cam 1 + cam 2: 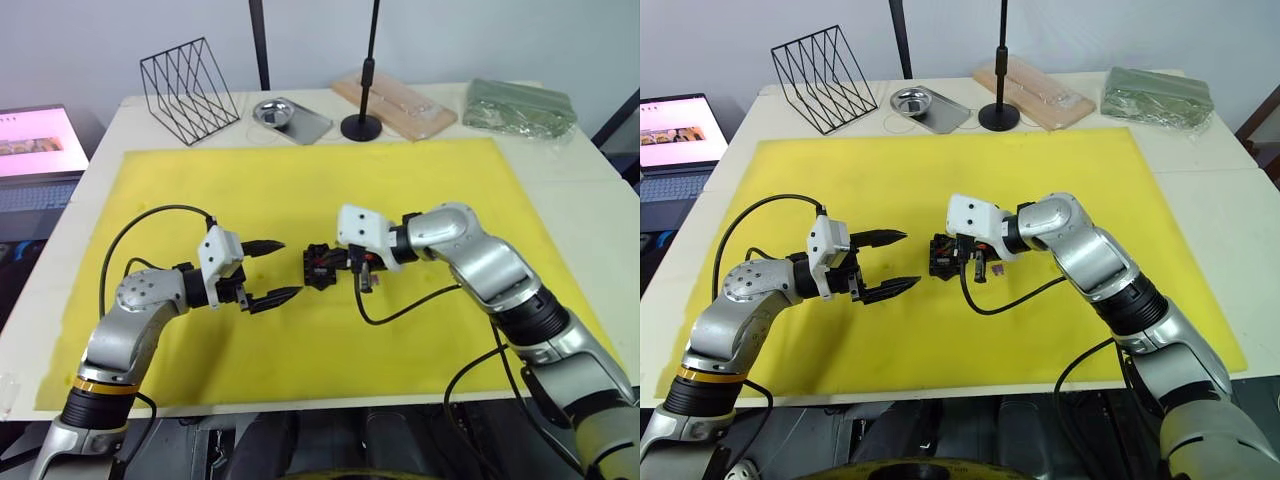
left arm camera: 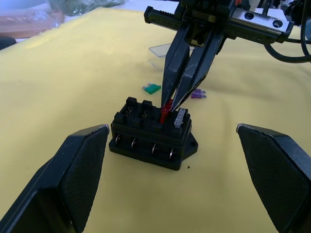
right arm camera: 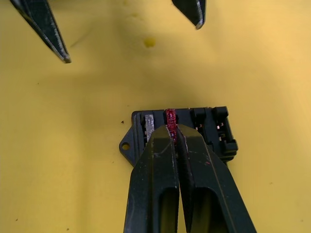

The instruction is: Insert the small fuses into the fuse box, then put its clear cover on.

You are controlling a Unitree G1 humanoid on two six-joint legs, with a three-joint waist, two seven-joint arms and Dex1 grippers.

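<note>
The fuse box (image 2: 153, 138) is black, holding a red fuse (image 2: 165, 112) and a grey fuse (image 2: 180, 118). A green fuse (image 2: 152, 89) and purple fuse (image 2: 198, 94) lie on the plain yellow mat (image 1: 400, 180).

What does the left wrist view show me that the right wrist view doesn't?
Left wrist view: green fuse, purple fuse and clear cover lying loose on the mat beyond the fuse box. Right wrist view: yellow foam crumb between the box and the open left gripper. Both: right gripper pinching the red fuse into the box beside the seated grey fuse.
</note>
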